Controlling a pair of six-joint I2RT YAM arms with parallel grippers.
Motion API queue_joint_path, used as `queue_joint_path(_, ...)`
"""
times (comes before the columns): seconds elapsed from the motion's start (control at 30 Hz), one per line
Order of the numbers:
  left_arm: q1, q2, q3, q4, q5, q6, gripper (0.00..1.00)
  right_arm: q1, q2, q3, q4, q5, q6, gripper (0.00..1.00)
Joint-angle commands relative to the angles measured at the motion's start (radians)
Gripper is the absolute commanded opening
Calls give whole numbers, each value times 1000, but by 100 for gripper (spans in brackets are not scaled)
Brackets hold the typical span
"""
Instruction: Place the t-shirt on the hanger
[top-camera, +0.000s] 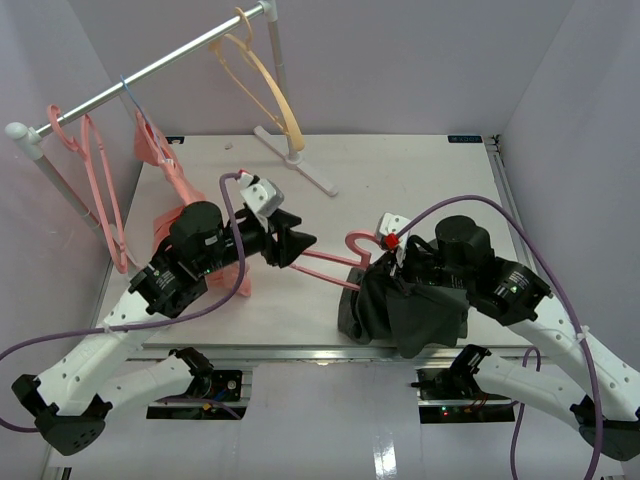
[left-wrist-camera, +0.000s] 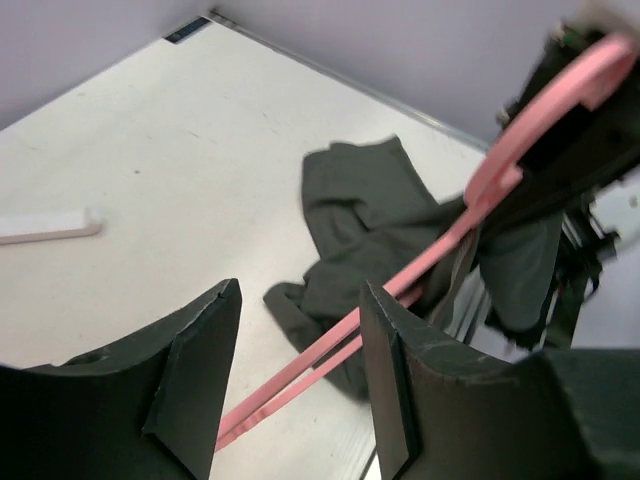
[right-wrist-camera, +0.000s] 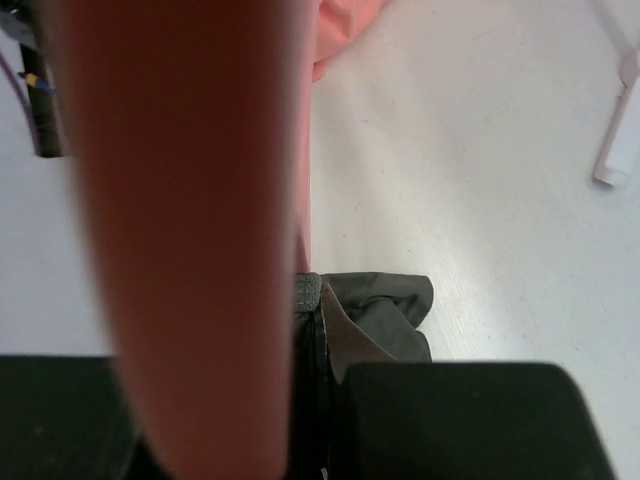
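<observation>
At the far left, a metal rail (top-camera: 150, 72) is seen slanting across the corner, and on it are hung a bare pink hanger (top-camera: 100, 190), a pink garment (top-camera: 165, 225) and, further right, a tan hanger (top-camera: 270, 90). The rail's white foot (top-camera: 300, 165) is planted on the far part of the white table (top-camera: 420, 180). Just right of the pink garment, the left gripper (top-camera: 300, 243) is held above the middle of the table and is pointed to the right. In the left wrist view its two dark fingers (left-wrist-camera: 195, 370) are seen set apart, and the thin end of the hanger (left-wrist-camera: 500, 170) is slanted across the gap behind them; it is not pinched. From there the hanger is stretched rightward, clear of the table, with its hook at the right end. The t-shirt (top-camera: 410, 315) is bunched at the near right of the table, around the hook end of the hanger. Part of it is draped over the near edge and part is gathered up against the right gripper (top-camera: 385, 258), which is met just beside the hook. In the right wrist view a blurred pink shape fills the left half, and dark cloth is seen beside it, and the right gripper is nearly closed.
</observation>
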Motion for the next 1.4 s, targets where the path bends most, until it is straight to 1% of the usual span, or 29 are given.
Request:
queue_joint_path(0.0,2,82,151,-85,-148,-162,64,2,-47,-7,120,200,66,8)
queue_joint_path(0.07,1,99,152,-98,-119,-196,64,3,-62,-5,133,260,82,8)
queue_joint_path(0.13,1,103,114,-58,-80,-271,64,3,-73,9,140,316,101,8)
queue_joint_path(0.23,2,94,-2,54,16,-374,64,2,-79,39,127,351,126,8)
queue_joint_path(0.33,2,94,-113,195,50,-451,64,1,-76,75,102,390,138,8)
queue_joint_path(0.43,2,119,-195,284,106,-475,64,1,-74,75,101,418,140,8)
queue_joint_path(0.53,-4,150,-254,384,126,-505,64,1,-72,60,111,446,145,8)
queue_joint_path(0.63,-26,196,-291,475,98,-531,64,1,-76,36,144,443,157,8)
queue_joint_path(0.7,-41,215,-308,508,79,-553,64,1,-71,32,153,432,166,8)
queue_joint_path(0.77,-57,269,-314,568,79,-572,64,3,-66,30,159,432,182,8)
queue_joint_path(0.97,-116,366,-295,603,21,-575,64,3,-60,23,182,424,196,8)
queue_joint_path(1.1,-153,372,-305,615,-25,-564,63,3,-54,27,177,423,201,8)
queue_joint_path(1.17,-179,382,-302,613,-58,-561,61,3,-53,24,177,429,200,8)
queue_joint_path(1.37,-246,411,-289,572,-168,-554,58,3,-58,12,173,456,202,8)
